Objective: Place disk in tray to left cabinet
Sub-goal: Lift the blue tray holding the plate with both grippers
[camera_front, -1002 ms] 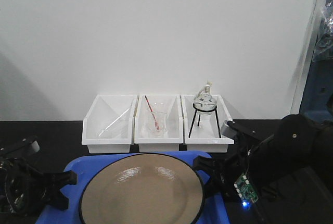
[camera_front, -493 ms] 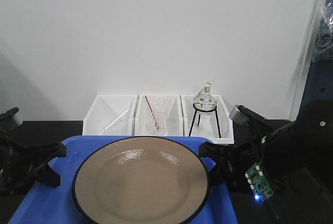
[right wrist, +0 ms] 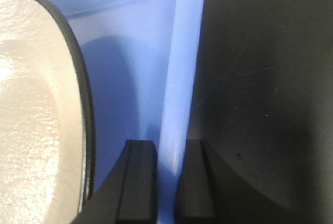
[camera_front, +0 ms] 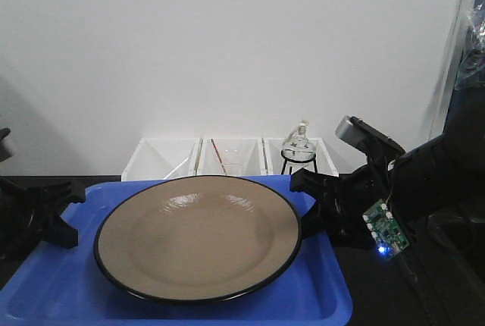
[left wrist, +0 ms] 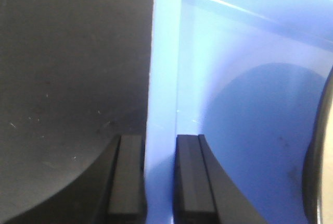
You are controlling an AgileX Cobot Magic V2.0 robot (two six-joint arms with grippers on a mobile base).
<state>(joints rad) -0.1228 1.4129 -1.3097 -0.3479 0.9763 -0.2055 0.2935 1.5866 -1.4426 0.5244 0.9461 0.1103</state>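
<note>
The tan disk (camera_front: 198, 236) with its thin black rim lies in the blue tray (camera_front: 318, 299), held up in front of the camera. My left gripper (camera_front: 64, 216) is shut on the tray's left rim (left wrist: 161, 78), one finger on each side of it (left wrist: 159, 177). On the other side my right gripper (camera_front: 309, 208) is shut on the tray's right rim (right wrist: 182, 78), its pads pinching the rim (right wrist: 169, 179). The disk's edge (right wrist: 31, 109) shows left of the right fingers (right wrist: 138, 182). The left cabinet is out of view.
Three white bins (camera_front: 163, 161) stand in a row against the white wall behind the tray; the middle one holds a glass with a red rod (camera_front: 221, 161), the right one a round flask on a black tripod (camera_front: 298, 148). The black tabletop (left wrist: 73, 78) lies below.
Both grippers have lifted the tray with the disk upward; it now covers the lower parts of the white bins. Both arms have risen with it.
</note>
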